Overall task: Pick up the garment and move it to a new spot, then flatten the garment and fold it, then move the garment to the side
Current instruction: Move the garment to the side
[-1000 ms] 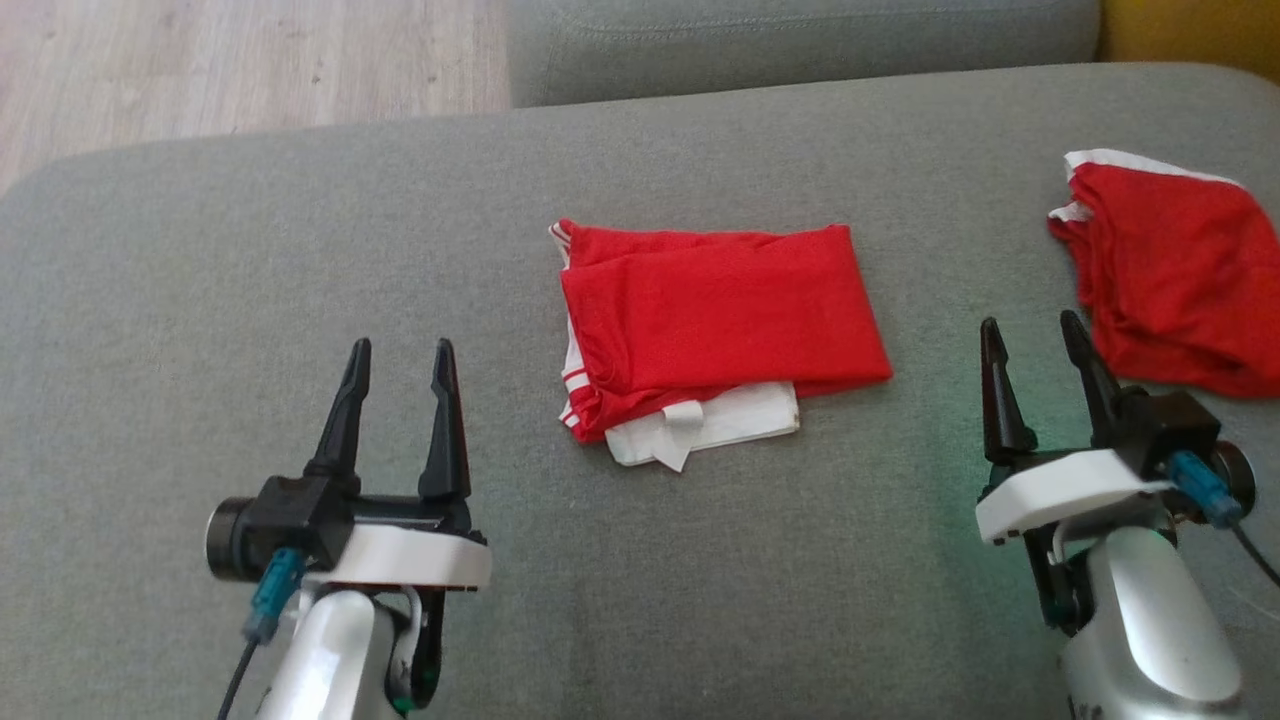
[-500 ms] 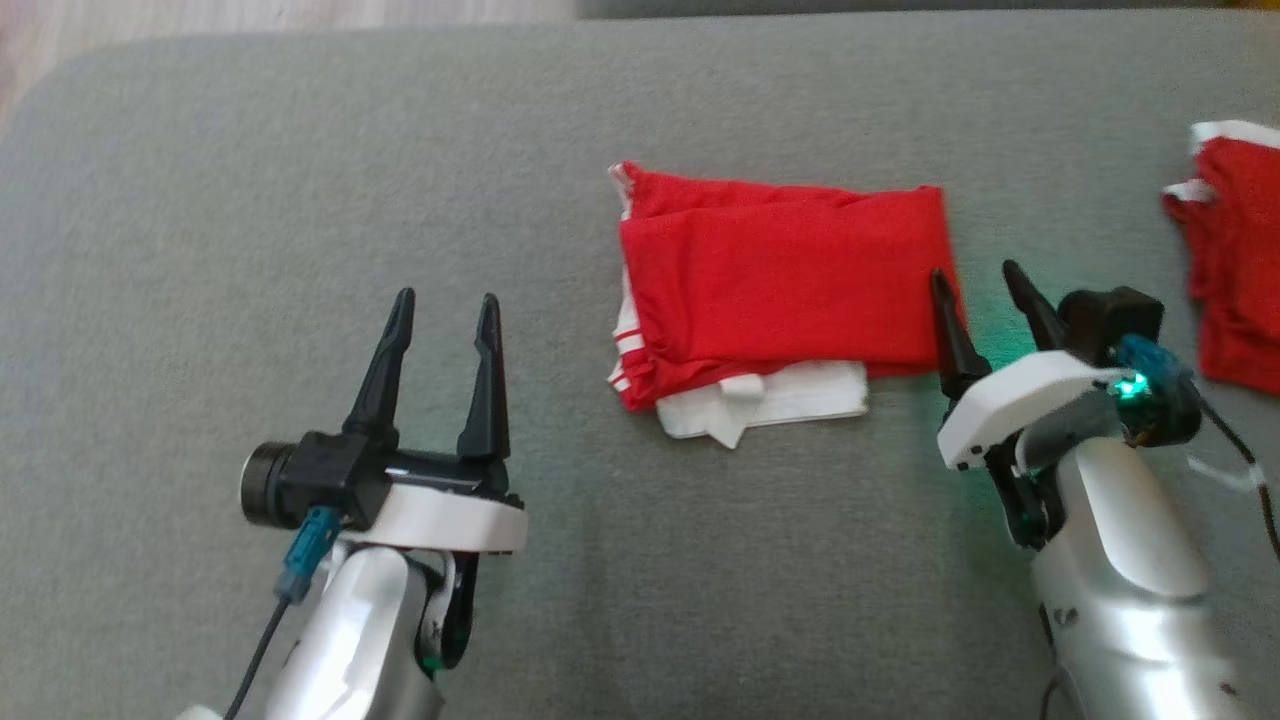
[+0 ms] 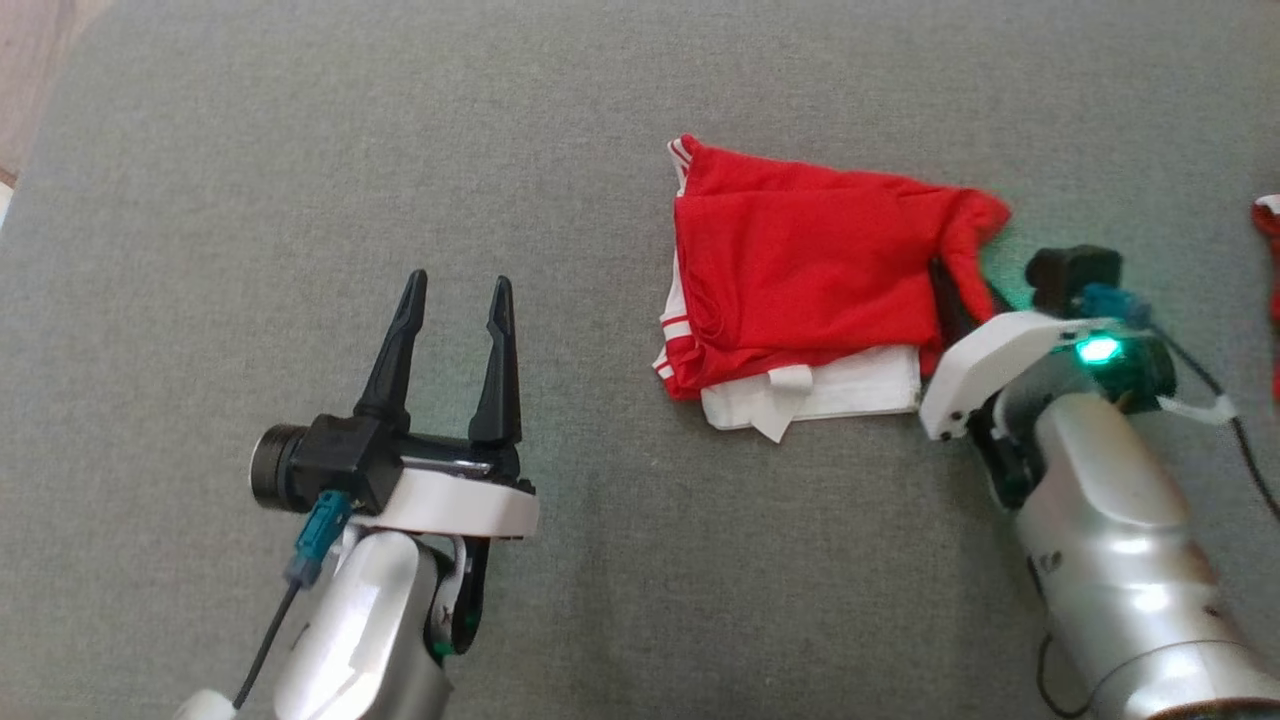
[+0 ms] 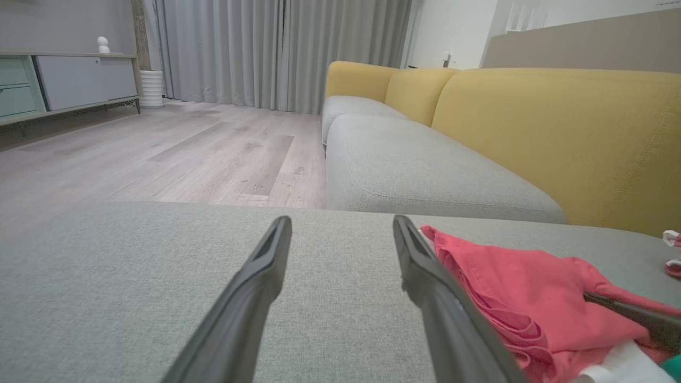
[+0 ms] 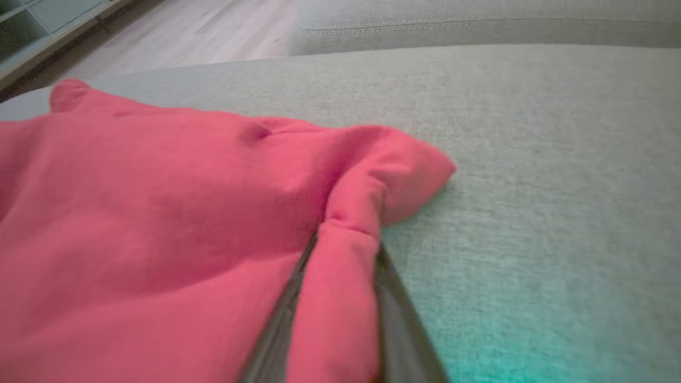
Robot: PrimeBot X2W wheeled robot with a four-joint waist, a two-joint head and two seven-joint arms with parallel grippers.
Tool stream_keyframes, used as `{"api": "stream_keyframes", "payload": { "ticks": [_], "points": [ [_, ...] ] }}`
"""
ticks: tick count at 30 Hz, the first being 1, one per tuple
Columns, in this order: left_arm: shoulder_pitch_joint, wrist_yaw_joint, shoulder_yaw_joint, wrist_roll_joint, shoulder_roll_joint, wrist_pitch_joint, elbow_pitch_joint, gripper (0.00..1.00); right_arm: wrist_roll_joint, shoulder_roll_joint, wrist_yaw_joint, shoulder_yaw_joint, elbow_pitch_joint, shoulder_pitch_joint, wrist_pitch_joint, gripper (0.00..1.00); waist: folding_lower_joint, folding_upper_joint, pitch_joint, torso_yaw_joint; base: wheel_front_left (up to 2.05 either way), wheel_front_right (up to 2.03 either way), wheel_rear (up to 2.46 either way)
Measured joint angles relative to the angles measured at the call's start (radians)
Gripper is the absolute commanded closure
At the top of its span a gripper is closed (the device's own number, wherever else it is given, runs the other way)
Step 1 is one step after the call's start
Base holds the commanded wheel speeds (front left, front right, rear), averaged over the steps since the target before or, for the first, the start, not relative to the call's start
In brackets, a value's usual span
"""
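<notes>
A folded red garment [image 3: 800, 275] with white trim and a white layer under its near edge lies on the grey cushion [image 3: 300, 150]. My right gripper [image 3: 962, 285] is shut on the garment's right edge, and a fold of red cloth [image 5: 340, 255] is pinched between its fingers and bunched up at the corner. My left gripper [image 3: 452, 295] stands open to the left of the garment, apart from it, with nothing between its fingers. In the left wrist view the garment [image 4: 511, 287] lies just right of the right finger.
A second red garment [image 3: 1268, 250] shows at the right edge of the cushion. Beyond the cushion are a grey and yellow sofa [image 4: 479, 122] and wooden floor [image 4: 159, 154]. Bare cushion stretches to the left and toward me.
My right gripper has moved in onto the garment's right edge and shut on it, bunching the corner. The camera has shifted, so the scene sits differently. The left gripper stays open.
</notes>
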Motion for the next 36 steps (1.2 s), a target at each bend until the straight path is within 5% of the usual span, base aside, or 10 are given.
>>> {"api": "stream_keyframes", "payload": {
  "ticks": [12,18,26,36],
  "points": [
    [0.001,-0.001,-0.009,0.002,0.000,0.000,-0.002,0.00,-0.258,0.010,0.000,-0.008,0.039,0.000,-0.133,1.00,0.0000,0.0000,-0.055,-0.076,0.00,0.00,0.00],
    [0.001,0.000,-0.048,0.000,0.000,0.000,-0.003,0.00,-0.333,-0.037,0.000,0.007,-0.021,0.000,-0.150,1.00,0.0000,0.0000,-0.080,-0.137,0.00,0.00,0.00],
    [-0.032,0.019,-0.124,-0.013,0.001,-0.001,-0.025,0.00,-0.296,-0.204,0.000,0.110,-0.106,-0.011,-0.115,1.00,-0.0001,0.0000,-0.071,-0.230,0.00,0.00,0.00],
    [-0.095,0.028,-0.145,-0.014,0.001,-0.001,-0.030,0.00,-0.175,-0.421,0.000,0.149,-0.179,-0.084,-0.049,1.00,0.0000,0.0000,-0.001,-0.261,0.00,0.00,0.00]
  ]
}}
